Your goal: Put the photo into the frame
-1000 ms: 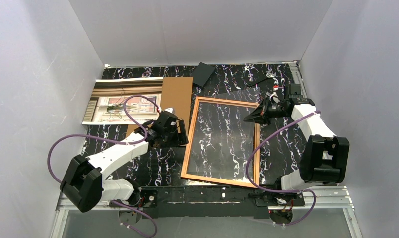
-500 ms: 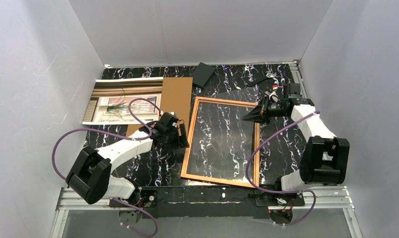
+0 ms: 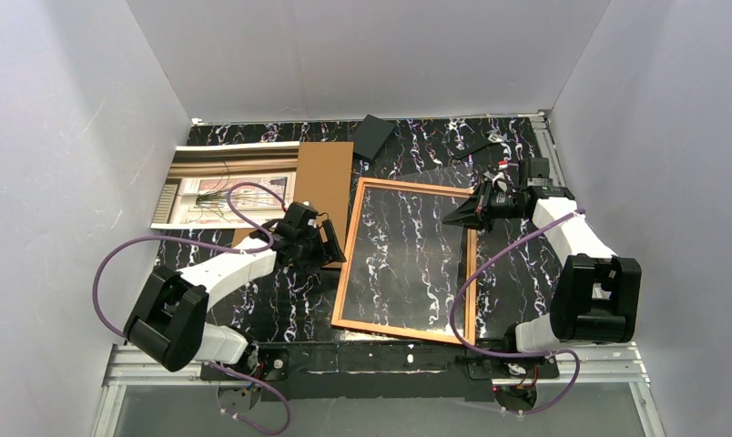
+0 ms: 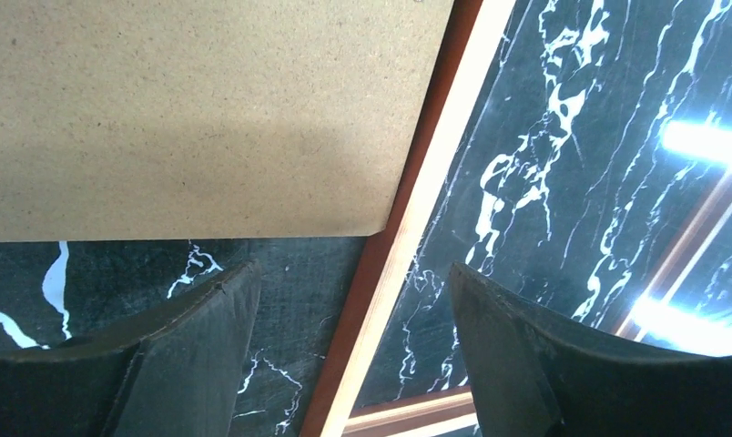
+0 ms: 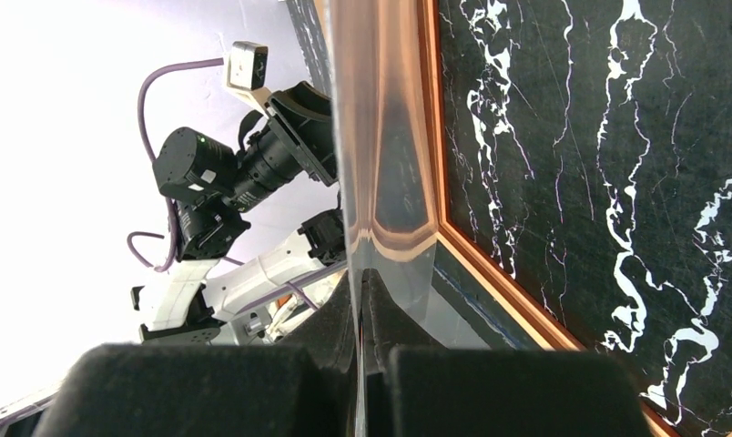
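Beside one photo (image 3: pixel 217 187) are one board (image 3: pixel 321 177), one frame (image 3: pixel 401 331), one sheet (image 5: pixel 381 137).

Nothing legible is showing from where I'm standing; no lettering, label, brand or number is coming through.

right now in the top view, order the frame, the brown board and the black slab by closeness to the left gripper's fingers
From the left gripper:
1. frame, its left rail right at the open fingers, on their right.
2. brown board, just beyond them, toward the back.
3. black slab, far back by the wall, behind the frame.
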Robot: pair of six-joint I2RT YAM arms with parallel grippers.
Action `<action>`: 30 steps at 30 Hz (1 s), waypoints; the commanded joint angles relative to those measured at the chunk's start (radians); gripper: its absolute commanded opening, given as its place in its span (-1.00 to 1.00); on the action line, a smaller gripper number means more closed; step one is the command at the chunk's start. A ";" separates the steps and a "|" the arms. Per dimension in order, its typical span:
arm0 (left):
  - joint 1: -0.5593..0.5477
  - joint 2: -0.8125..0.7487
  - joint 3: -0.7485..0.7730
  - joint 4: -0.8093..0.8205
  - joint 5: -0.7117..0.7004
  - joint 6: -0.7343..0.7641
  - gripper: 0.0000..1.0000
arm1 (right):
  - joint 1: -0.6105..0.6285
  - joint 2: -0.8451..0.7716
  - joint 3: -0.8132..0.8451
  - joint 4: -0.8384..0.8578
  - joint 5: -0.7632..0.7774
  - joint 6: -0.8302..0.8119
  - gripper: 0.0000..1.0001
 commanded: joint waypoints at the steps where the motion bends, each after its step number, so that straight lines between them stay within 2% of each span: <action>1: 0.034 -0.027 -0.038 -0.004 0.062 -0.052 0.49 | 0.012 -0.043 -0.018 0.032 -0.053 0.017 -0.97; 9: 0.046 0.003 -0.072 0.046 0.112 -0.082 0.47 | 0.014 -0.023 -0.018 0.049 -0.049 -0.008 -0.97; 16: 0.046 0.018 -0.077 0.041 0.114 -0.072 0.46 | 0.016 0.009 0.058 -0.023 -0.067 -0.122 -0.97; 24: 0.047 0.034 -0.082 0.044 0.117 -0.071 0.45 | 0.015 0.011 0.038 0.029 -0.108 -0.117 -0.97; 30: 0.046 0.045 -0.074 0.046 0.126 -0.074 0.44 | 0.016 0.045 0.022 0.058 -0.078 -0.080 -0.97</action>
